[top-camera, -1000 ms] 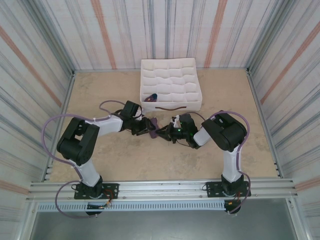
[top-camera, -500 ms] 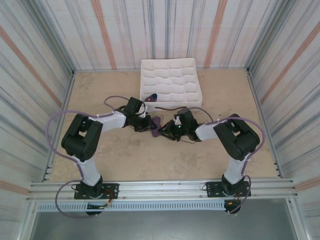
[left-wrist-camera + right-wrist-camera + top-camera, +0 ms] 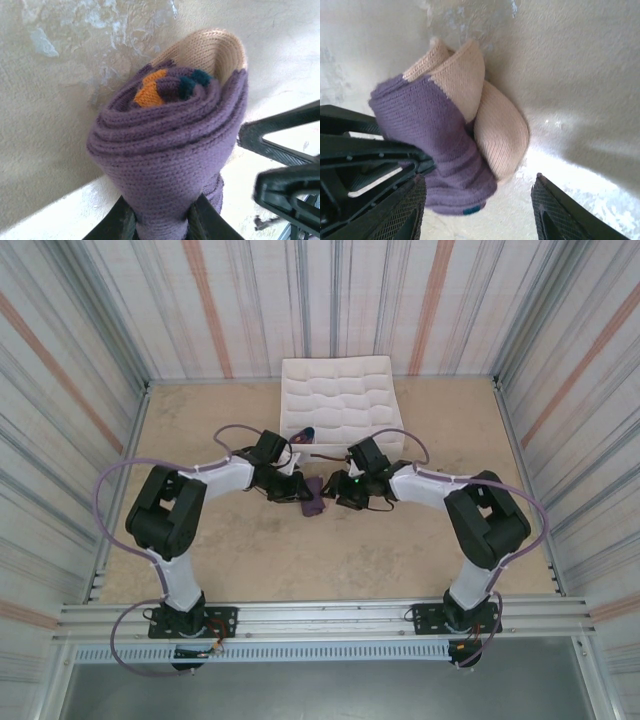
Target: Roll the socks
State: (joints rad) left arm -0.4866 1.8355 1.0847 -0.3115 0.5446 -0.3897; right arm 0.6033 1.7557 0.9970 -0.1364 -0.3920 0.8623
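The socks [image 3: 170, 145] are a tight purple roll with orange and teal showing in the spiral and a beige cuff at the far end. My left gripper [image 3: 160, 220] is shut on the roll's near end, one finger [image 3: 107, 226] on each side. In the top view the socks [image 3: 313, 500] lie on the table between my left gripper [image 3: 297, 492] and my right gripper [image 3: 335, 495]. In the right wrist view my right gripper [image 3: 477, 200] stands open, its pads [image 3: 400, 210] apart from the socks [image 3: 437, 145], which sit toward the left pad.
A white fabric box [image 3: 340, 390] with a grid of compartments stands just behind the grippers. A small purple and orange bundle [image 3: 305, 434] sits in its front left compartment. Striped walls enclose the tan table [image 3: 420, 540].
My right gripper has opened and let go of the roll. My left gripper has closed on it. My right gripper has shifted a little away from the roll.
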